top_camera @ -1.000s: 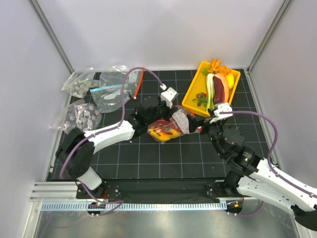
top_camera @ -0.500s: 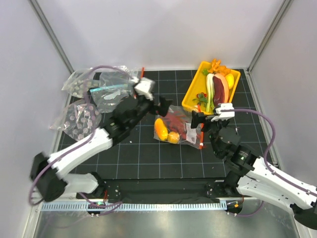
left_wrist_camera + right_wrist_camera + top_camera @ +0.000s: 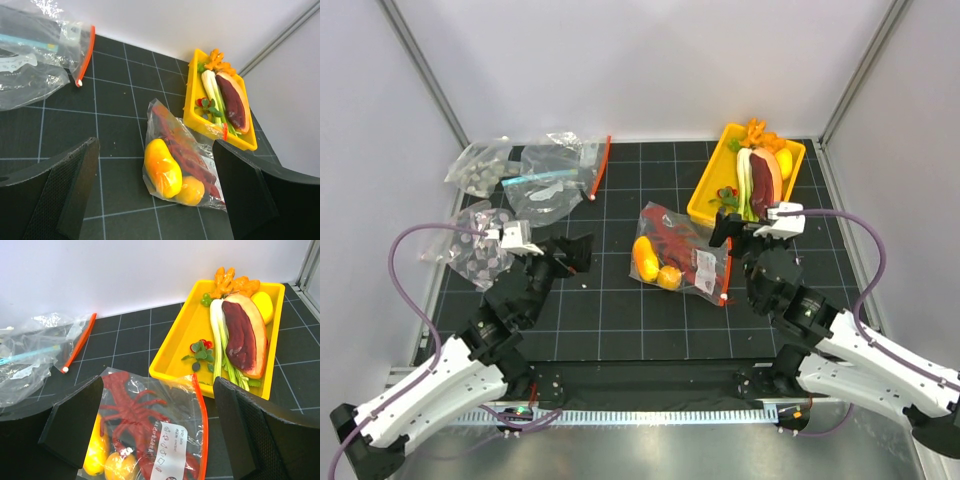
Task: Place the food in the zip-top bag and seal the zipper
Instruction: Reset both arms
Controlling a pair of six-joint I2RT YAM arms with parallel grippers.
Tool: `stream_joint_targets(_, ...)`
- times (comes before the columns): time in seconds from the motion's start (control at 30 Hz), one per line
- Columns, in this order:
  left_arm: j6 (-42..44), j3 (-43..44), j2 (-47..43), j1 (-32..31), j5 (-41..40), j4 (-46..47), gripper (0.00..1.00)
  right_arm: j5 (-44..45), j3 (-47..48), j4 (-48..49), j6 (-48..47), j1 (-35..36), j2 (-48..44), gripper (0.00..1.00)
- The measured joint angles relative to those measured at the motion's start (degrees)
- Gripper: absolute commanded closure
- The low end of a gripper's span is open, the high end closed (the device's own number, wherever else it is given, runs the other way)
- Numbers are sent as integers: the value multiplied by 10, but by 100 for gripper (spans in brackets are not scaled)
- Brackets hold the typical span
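Left arm: it lies folded low in the lower left of the overhead view, with the forearm slanting up toward the middle.
Left gripper (image 3: 570, 257): it hangs over the black table (image 3: 620, 320), left of the bag and well apart from it. Its jaws are spread wide with nothing between them.
Right arm: it reaches from the lower right corner up to the centre right of the overhead view, with the wrist bent toward the bag.
Right gripper (image 3: 728, 238): it sits over the bag's upper right corner, just beside the near end of the yellow tray (image 3: 703, 192). Its jaws are spread wide and grip nothing. I cannot tell whether it touches the plastic.
Zip-top bag (image 3: 695, 262): it is crinkly and clear, and lies flat on the table in the centre of the overhead view, slightly tilted, with a white printed label near its mouth.
Food in the bag: a glossy red lobster (image 3: 131, 412) stretches along the bag's length, with two rounded yellow pieces (image 3: 161, 167) at the end away from the mouth.
Zipper (image 3: 200, 410): the red-orange strip runs down the bag's right edge as one line. Whether it is pressed closed all along, I cannot tell.
Tray contents: a white-green leek (image 3: 216, 325), a dark red slab (image 3: 242, 332), and orange and yellow bits at the far end.
Other clear bags (image 3: 550, 175): these are heaped in the upper left of the overhead view.
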Motion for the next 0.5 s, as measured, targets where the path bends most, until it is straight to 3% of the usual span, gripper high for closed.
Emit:
stream_joint_targets(0.23, 9, -23, -37, 0, -8, 11, 0, -1, -22, 7, -6, 0, -44, 0)
stream_joint_targets(0.5, -2, -14, 29, 0, -73, -16, 0, -3, -46, 31, -18, 0, -30, 1)
